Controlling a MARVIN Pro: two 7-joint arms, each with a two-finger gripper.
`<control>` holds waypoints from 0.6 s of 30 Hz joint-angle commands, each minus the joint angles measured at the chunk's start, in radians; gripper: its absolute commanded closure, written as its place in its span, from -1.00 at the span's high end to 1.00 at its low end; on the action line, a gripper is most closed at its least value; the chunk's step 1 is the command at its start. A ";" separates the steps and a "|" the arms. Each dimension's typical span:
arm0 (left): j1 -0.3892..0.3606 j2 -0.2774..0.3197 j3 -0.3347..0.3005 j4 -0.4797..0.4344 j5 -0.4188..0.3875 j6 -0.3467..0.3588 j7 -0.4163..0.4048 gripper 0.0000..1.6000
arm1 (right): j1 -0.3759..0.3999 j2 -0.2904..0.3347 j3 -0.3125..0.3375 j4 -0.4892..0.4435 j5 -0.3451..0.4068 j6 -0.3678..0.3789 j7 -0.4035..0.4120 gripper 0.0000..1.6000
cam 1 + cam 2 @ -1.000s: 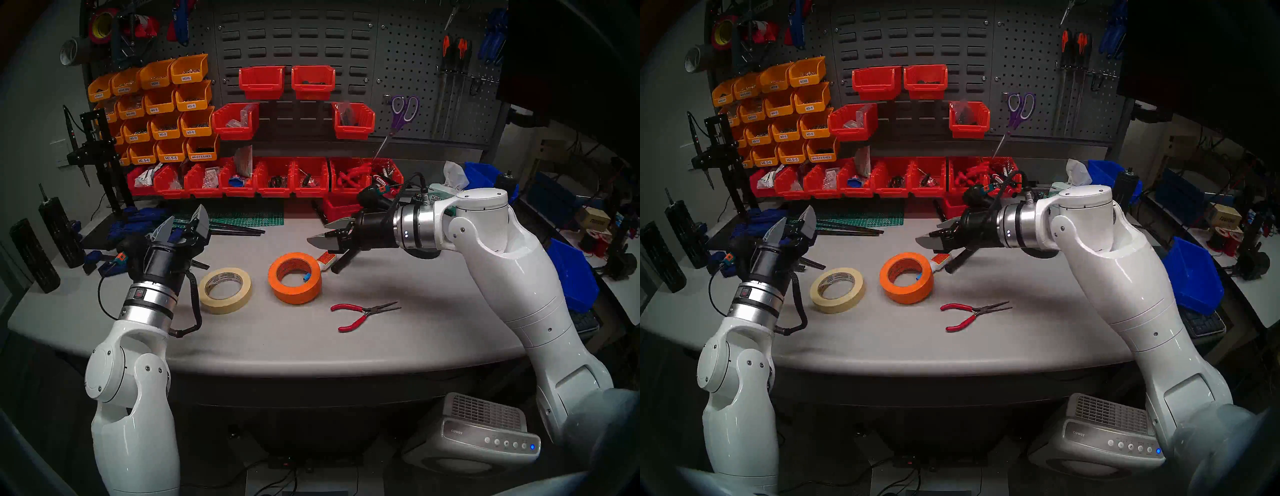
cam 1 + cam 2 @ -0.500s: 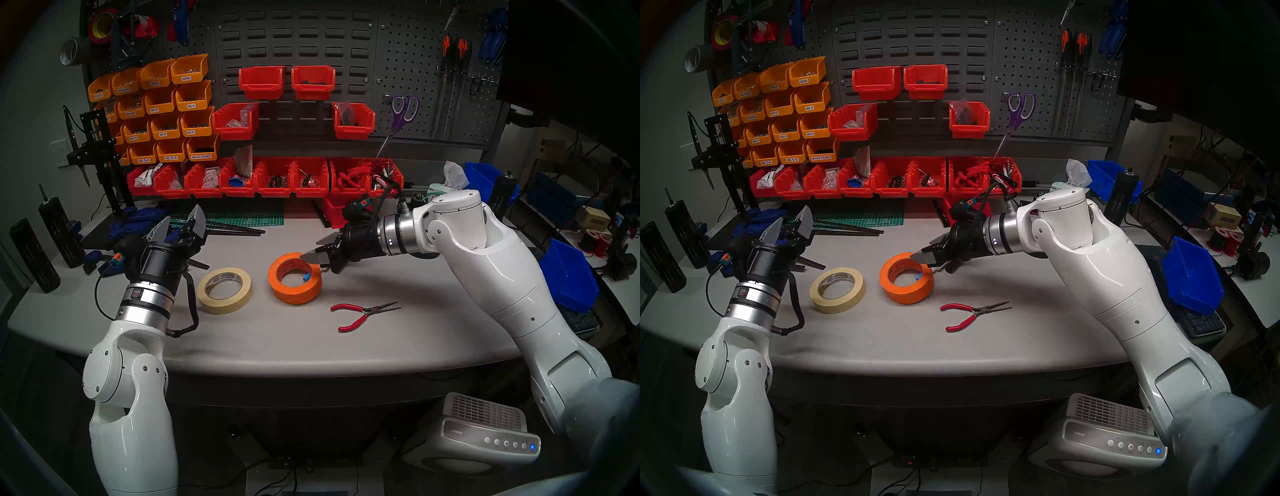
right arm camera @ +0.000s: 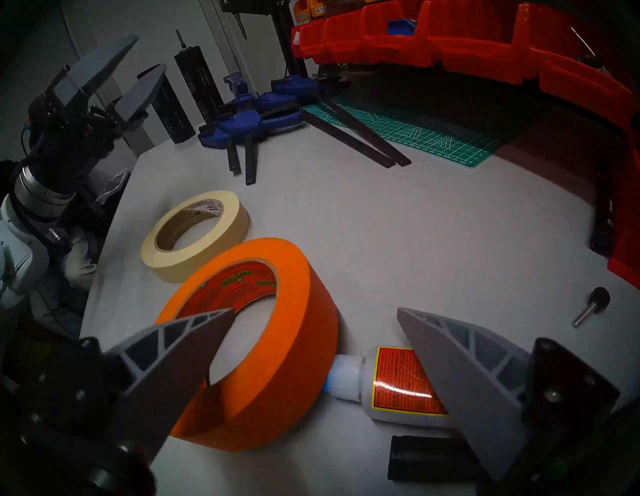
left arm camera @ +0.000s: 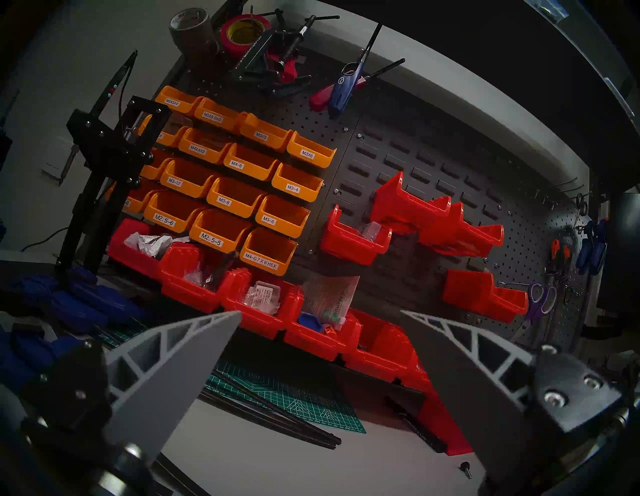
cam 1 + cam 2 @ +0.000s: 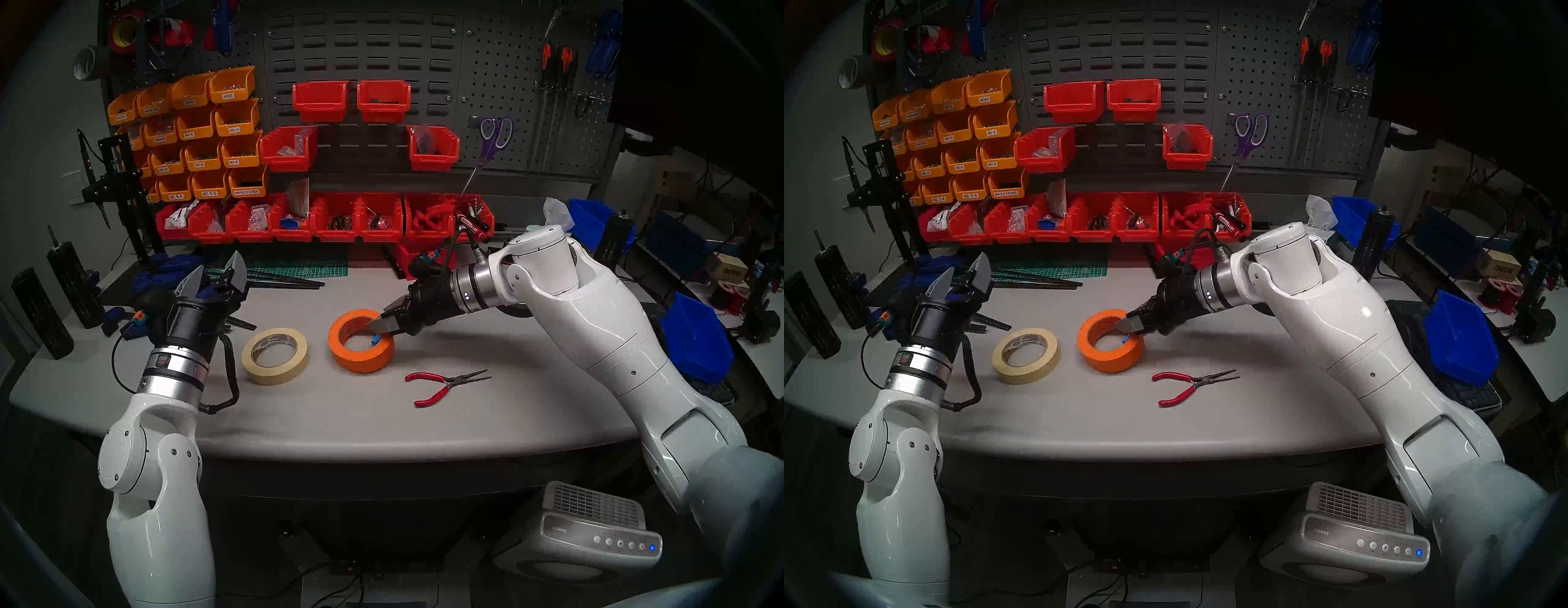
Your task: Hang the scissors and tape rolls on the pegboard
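The purple-handled scissors (image 5: 494, 138) (image 5: 1250, 133) (image 4: 540, 301) hang on the dark pegboard (image 5: 500, 76) (image 5: 1259, 76), blades down. Two tape rolls lie flat on the grey table. The orange roll (image 5: 360, 352) (image 5: 1110, 354) (image 3: 294, 311) is right of the cream roll (image 5: 275, 356) (image 5: 1026, 356) (image 3: 194, 242). My right gripper (image 5: 379, 318) (image 5: 1125, 320) (image 3: 315, 311) is open and straddles the orange roll's right wall, one finger over the hole and one outside. My left gripper (image 5: 220, 263) (image 5: 967, 263) (image 4: 320, 311) is open and empty, raised left of the cream roll.
A glue bottle (image 3: 401, 388) and a black cylinder (image 3: 426, 457) lie right beside the orange roll, under my outer finger. Red pliers (image 5: 445, 384) lie nearer the front. Blue clamps (image 3: 256, 114), a green mat (image 5: 297, 265) and red bins (image 5: 322, 216) line the back.
My right gripper has moved left and down from above the glue bottle onto the orange roll's right wall, still open. The left arm has drifted slightly left.
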 commanded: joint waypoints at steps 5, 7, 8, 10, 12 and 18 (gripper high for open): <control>-0.018 -0.003 -0.005 -0.028 -0.009 -0.018 -0.004 1.00 | 0.138 -0.050 -0.043 0.070 -0.033 -0.032 0.058 1.00; -0.019 -0.003 -0.006 -0.028 -0.010 -0.018 -0.005 1.00 | 0.151 -0.053 -0.057 0.083 -0.040 -0.035 0.072 0.96; -0.019 -0.003 -0.006 -0.028 -0.012 -0.018 -0.005 1.00 | 0.154 -0.055 -0.060 0.088 -0.042 -0.037 0.075 0.94; -0.020 -0.004 -0.007 -0.028 -0.013 -0.019 -0.006 1.00 | 0.169 -0.057 -0.078 0.100 -0.048 -0.033 0.093 0.91; -0.020 -0.003 -0.008 -0.029 -0.014 -0.019 -0.006 1.00 | 0.180 -0.059 -0.091 0.112 -0.054 -0.036 0.109 0.85; -0.020 -0.005 -0.013 -0.033 -0.019 -0.020 -0.005 1.00 | 0.199 -0.062 -0.116 0.133 -0.059 -0.047 0.135 -0.55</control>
